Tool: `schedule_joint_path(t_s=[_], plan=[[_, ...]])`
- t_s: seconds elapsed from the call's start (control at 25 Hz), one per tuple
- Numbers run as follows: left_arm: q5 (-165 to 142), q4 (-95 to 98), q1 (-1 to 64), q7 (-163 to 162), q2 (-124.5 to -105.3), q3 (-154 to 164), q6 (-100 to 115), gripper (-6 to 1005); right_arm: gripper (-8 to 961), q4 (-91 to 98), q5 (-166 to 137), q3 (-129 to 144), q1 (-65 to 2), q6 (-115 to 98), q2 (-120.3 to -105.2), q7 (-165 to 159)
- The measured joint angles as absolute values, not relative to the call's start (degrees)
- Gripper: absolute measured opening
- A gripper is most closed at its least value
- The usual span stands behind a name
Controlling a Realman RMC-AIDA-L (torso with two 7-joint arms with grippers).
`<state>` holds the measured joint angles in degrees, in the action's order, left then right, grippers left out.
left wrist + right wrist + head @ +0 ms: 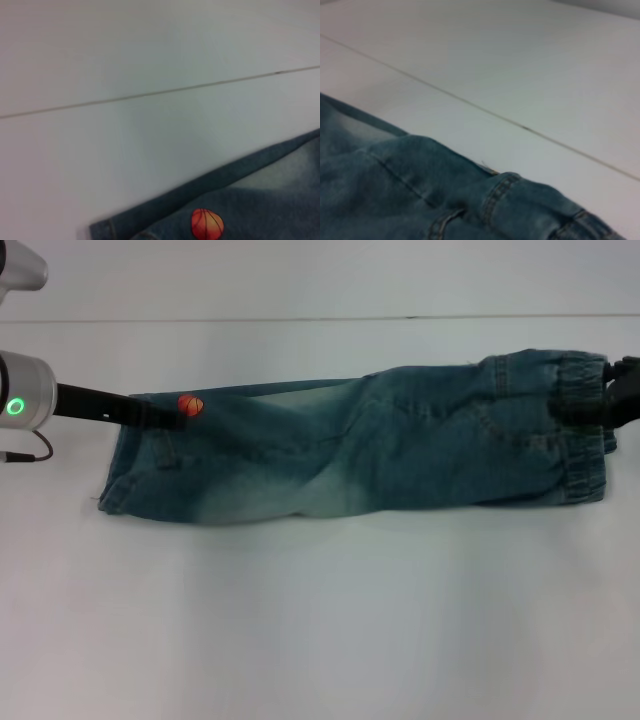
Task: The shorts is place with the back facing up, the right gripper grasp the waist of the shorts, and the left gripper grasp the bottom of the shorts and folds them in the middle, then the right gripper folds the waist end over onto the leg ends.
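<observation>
denim shorts [360,445] folded lengthwise on white surface [320,620], waist [580,430] toward right gripper [606,403], leg ends [125,475] toward left gripper [158,418] beside basketball patch [190,404]; placed at opposite ends, apparently to tension the fold. jaws' state: cannot tell.

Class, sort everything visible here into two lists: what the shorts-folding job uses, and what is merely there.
Used in the job:
shorts, already folded lengthwise
waist, at the robot's right
leg ends, at its left
left gripper, at the leg ends
right gripper, at the waist

Merely there:
white table
black cable by the left wrist
</observation>
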<state>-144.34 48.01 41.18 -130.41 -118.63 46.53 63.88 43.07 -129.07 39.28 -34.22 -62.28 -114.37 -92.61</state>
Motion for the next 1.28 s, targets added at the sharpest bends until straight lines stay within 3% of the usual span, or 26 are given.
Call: schedule_joint_path(t_s=[0.12, 0.28, 0.48, 0.84, 1.28], plan=[[-144.34, 48.36, 41.08, -130.40, -119.05, 46.53, 64.54, 611, 907, 44.49, -129.55, 39.27, -33.39, -64.45, -114.45, -94.24], [-144.19, 48.60, 41.03, -129.96, -119.58, 46.57, 65.82, 802, 914, 48.80, -130.43, 39.06, -31.61, -65.34, -115.04, -97.89], [-140.71, 51.59, 40.08, -126.45, -120.48, 46.21, 69.49, 923, 919, 53.94, -130.65, 38.65, -28.65, -65.54, -115.81, -99.09], [-125.43, 54.21, 35.34, -113.74, -120.42, 45.54, 81.06, 922, 922, 56.41, -124.30, 35.65, -22.48, -73.25, -116.54, -91.13], [-122.05, 53.21, 31.45, -106.18, -120.24, 41.59, 93.74, 921, 926, 43.06, -111.71, 20.61, -15.31, -76.91, -119.12, -65.58]])
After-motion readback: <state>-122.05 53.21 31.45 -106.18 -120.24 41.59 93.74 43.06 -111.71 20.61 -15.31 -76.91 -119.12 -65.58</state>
